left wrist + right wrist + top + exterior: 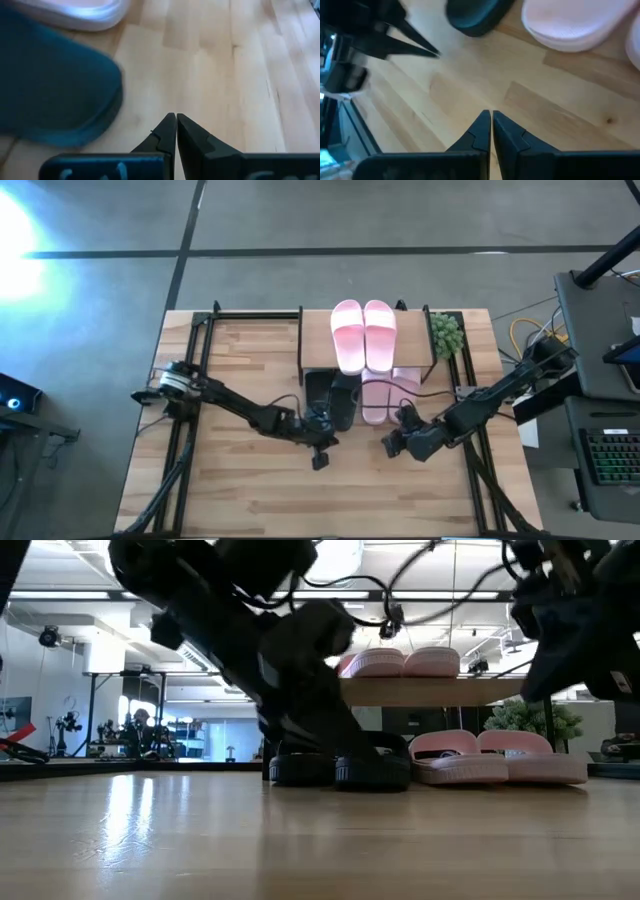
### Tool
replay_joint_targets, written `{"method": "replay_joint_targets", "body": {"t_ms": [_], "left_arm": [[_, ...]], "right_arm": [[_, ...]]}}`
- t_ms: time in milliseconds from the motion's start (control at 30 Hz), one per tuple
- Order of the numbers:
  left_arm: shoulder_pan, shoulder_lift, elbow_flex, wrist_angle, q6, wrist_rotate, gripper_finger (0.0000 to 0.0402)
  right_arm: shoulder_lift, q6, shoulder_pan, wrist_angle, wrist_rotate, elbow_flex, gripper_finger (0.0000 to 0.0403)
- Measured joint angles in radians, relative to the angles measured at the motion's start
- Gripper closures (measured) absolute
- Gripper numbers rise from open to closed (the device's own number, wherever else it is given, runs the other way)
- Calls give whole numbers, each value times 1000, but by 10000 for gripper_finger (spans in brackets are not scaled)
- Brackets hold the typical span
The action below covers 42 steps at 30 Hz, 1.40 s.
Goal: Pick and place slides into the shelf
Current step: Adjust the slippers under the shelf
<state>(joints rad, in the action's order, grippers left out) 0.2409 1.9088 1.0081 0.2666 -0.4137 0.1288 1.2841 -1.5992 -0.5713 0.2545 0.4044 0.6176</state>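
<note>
The left gripper (320, 442) hangs over the table (240, 490) just in front of the black pair (333, 395), fingers pressed together and empty. That pair sits on the table under the shelf (412, 338), with one pink pair (390, 395) beside it and another pink pair (363, 333) on top. The right gripper (392, 442) hovers near the lower pink pair, fingers together, holding nothing.

A light wooden tabletop (250, 490) is shown carrying a small shelf (410, 340). One pink pair (363, 335) is seen on its top board; a black pair (332, 398) and another pink pair (388, 395) are placed beneath.
</note>
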Motion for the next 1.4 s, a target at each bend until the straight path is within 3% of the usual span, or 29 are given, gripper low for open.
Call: {"method": "replay_joint_targets", "body": {"t_ms": [200,467,800,967,1200,1400], "left_arm": [[-12,61,68,-57,20,82,402],[-75,88,115,-46,65,152,402],[-128,82,138,-42,83,134,402],[-59,28,147,-44,80,60,402],[56,-42,141,-251,71,190,402],[118,-59,132,-403,-53,224,402]], "right_arm": [[3,79,0,22,19,56,392],[26,59,0,112,16,84,392],[62,45,0,124,15,82,392],[115,21,1,104,15,80,392],[224,23,25,57,15,81,392],[288,76,75,20,65,80,392]]}}
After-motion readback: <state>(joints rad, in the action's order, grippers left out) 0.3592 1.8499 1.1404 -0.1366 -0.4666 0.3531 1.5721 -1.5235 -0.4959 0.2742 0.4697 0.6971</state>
